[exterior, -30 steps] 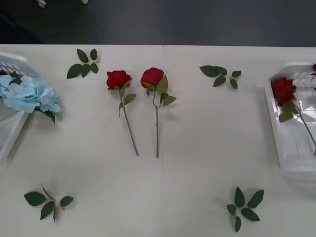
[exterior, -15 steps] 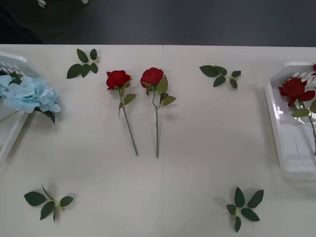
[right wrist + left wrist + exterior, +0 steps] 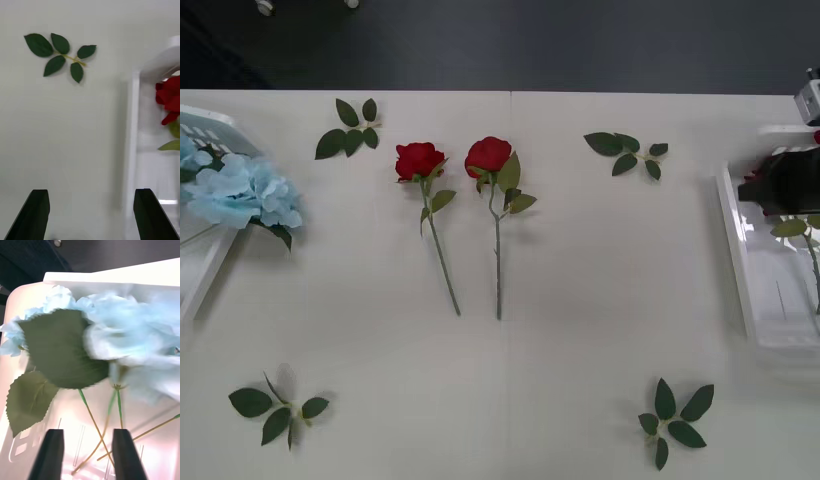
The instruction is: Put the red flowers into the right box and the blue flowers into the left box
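Overall, the white table (image 3: 580, 350) runs up to a dark floor along the far edge.

At far left, the left box (image 3: 200, 125) sits at the table's edge with the blue flowers (image 3: 240, 190) piled in it, one head spilling over its right rim. The left claw (image 3: 88, 453) hangs over this box, its black fingers (image 3: 52, 453) parted and released, with thin green stems and two broad leaves below them.

Next, a leaf sprig (image 3: 348, 128) lies near the far edge and another (image 3: 275, 408) near the front.

At centre, two red flowers (image 3: 420, 160) lie flat side by side, close but apart, blooms toward the far edge and stems pointing toward the robot.

Further right, a third sprig (image 3: 627, 152) lies near the far edge and a fourth (image 3: 673, 418) near the front.

At far right, the right box (image 3: 745, 250) holds a red bloom (image 3: 170, 97) with a leaf. The right claw (image 3: 92, 213) is over the box's inner rim, fingers (image 3: 35, 215) spread and released, one above bare table, one above the box.
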Controlling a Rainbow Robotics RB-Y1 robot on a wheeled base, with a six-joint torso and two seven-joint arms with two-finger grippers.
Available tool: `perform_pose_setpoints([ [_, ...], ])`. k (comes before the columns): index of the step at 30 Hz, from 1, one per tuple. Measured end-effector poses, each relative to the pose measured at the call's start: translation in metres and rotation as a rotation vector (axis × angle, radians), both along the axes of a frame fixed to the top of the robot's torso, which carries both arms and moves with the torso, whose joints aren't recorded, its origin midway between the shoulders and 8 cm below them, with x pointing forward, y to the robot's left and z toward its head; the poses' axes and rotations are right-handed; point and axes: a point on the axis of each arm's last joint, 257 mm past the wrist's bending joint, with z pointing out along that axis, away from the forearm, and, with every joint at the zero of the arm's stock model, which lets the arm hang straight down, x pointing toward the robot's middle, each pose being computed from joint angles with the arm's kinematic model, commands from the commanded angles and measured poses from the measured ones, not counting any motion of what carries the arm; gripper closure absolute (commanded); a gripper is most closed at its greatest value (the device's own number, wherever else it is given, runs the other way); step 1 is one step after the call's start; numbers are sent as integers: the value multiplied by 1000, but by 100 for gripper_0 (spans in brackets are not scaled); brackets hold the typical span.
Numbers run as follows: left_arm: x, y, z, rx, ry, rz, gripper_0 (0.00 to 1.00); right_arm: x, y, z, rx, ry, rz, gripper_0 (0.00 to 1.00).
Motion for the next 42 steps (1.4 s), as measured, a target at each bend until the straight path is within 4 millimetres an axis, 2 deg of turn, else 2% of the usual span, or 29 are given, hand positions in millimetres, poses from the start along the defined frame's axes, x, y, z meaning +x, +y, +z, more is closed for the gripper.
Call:
perform_pose_setpoints([
  [3, 1, -10, -2, -36, 3, -23, 0, -3, 34, -12, 34, 42, -50, 35],
  [8, -7, -48, -10, -135, 59, -116, 0, -5, 88, -27, -62, 73, 82, 35],
  [12, -18, -87, -1, -172, 88, -228, 0, -3, 119, -27, 19, 72, 15, 35],
  [15, -29, -113, 8, -217, 83, -287, 0, 2, 139, -29, 36, 57, 28, 35],
  [20, -41, -151, 14, -441, 86, -203, 0, 13, 175, -49, 5, 55, 77, 34],
  [26, -51, -209, 6, -550, 147, -173, 0, 29, 205, -84, -26, 83, 3, 35],
  [31, -53, -259, 3, -681, 141, -99, 0, 48, 227, -102, -61, 100, -27, 35],
  [35, -52, -293, -7, -692, 120, -108, 0, 64, 248, -112, -38, 102, -51, 35],
  [42, -51, -347, -41, -731, 172, -35, 0, 80, 264, -128, -48, 93, -92, 35],
])
